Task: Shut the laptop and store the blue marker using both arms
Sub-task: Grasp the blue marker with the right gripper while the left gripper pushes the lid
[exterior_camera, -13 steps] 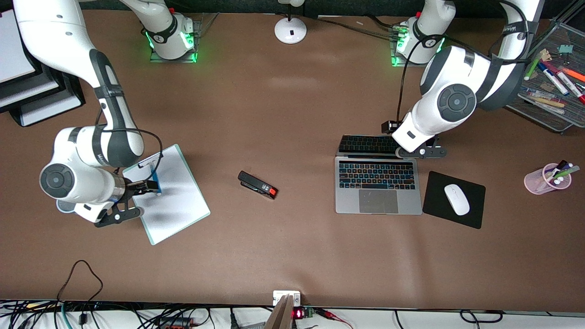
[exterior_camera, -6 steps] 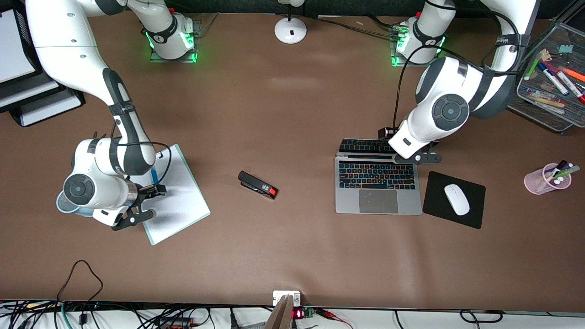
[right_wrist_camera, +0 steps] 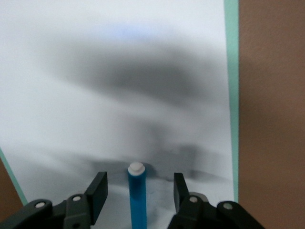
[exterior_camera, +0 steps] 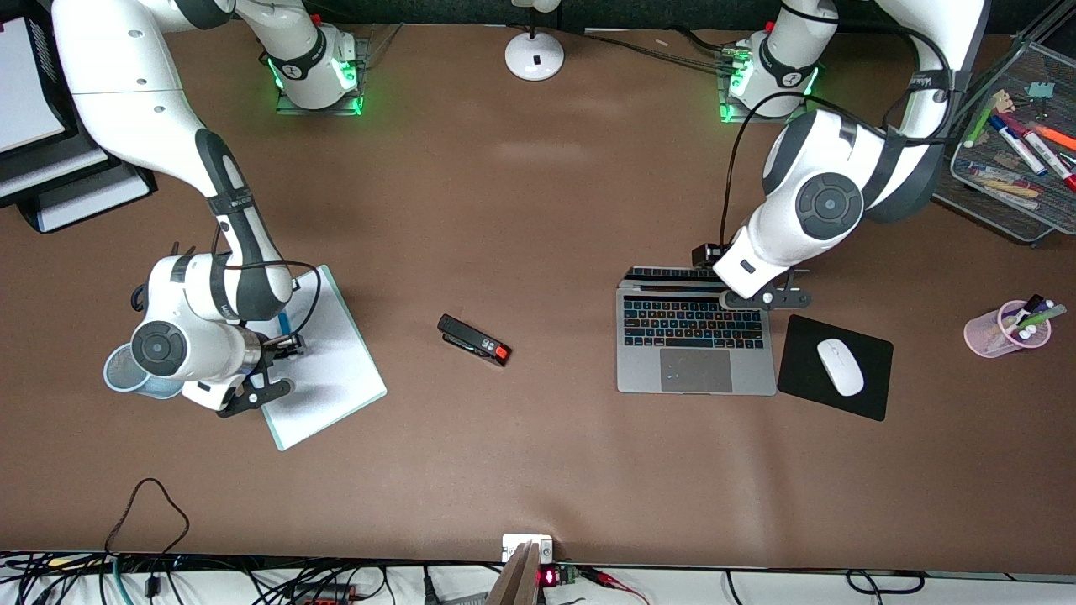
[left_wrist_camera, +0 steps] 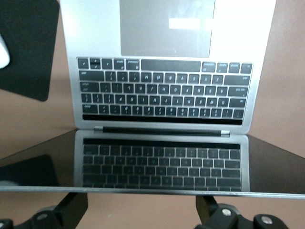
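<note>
A robotics lab staged as an office desk was shown. Two white arms point(exterior_camera: 193, 286) were bolted to a brown table point(exterior_camera: 538, 470) on green-lit bases point(exterior_camera: 318, 80), and loose cables point(exterior_camera: 151, 580) were strung along its edge. Office goods were laid out: a laptop point(exterior_camera: 696, 357), a mouse point(exterior_camera: 841, 366), a stapler point(exterior_camera: 474, 339), a clipboard point(exterior_camera: 328, 378) and paper trays point(exterior_camera: 59, 185).

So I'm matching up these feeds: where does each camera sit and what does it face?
Front view: high across the table, facing both arms; laptop, clipboard.
Left wrist view: over the laptop, left gripper at the lid's edge.
Right wrist view: over the clipboard, right gripper astride the blue marker.
Front shares both.
</note>
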`<state>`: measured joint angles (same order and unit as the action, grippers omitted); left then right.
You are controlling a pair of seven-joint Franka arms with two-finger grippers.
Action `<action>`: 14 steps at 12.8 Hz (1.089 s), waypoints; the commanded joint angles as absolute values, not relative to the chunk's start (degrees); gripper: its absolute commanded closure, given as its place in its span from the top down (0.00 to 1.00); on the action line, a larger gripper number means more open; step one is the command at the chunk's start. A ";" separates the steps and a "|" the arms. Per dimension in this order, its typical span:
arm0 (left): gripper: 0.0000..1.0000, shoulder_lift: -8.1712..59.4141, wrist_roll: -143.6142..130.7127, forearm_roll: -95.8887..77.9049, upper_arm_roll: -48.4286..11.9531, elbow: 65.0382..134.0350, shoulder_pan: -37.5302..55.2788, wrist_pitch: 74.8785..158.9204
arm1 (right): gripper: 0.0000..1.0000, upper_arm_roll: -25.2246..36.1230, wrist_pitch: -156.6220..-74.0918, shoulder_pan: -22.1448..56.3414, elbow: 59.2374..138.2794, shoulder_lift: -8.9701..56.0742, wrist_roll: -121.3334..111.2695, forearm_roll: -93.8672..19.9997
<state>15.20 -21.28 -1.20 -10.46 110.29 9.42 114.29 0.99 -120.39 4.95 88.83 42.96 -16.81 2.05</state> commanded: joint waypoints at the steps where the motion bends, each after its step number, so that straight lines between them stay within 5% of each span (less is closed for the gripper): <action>1: 1.00 18.45 -22.15 0.44 -10.20 106.88 9.84 115.57 | 0.65 0.88 -120.67 5.01 91.05 41.66 -17.67 4.39; 3: 1.00 19.68 -22.15 0.44 -10.20 106.44 9.93 117.41 | 0.63 0.88 -120.59 4.92 91.05 41.66 -18.89 4.75; 7: 1.00 21.62 -22.15 0.53 -10.11 106.08 9.93 121.36 | 0.45 1.05 -120.59 4.57 91.05 41.66 -20.39 4.66; 14: 1.00 25.40 -22.15 0.53 -10.11 103.63 10.02 125.86 | 0.44 0.97 -120.76 5.01 91.05 41.84 -19.42 3.96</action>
<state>23.21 -21.28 -1.13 -10.44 106.73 9.42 125.78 1.12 -120.39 4.87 89.62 42.95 -19.51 3.84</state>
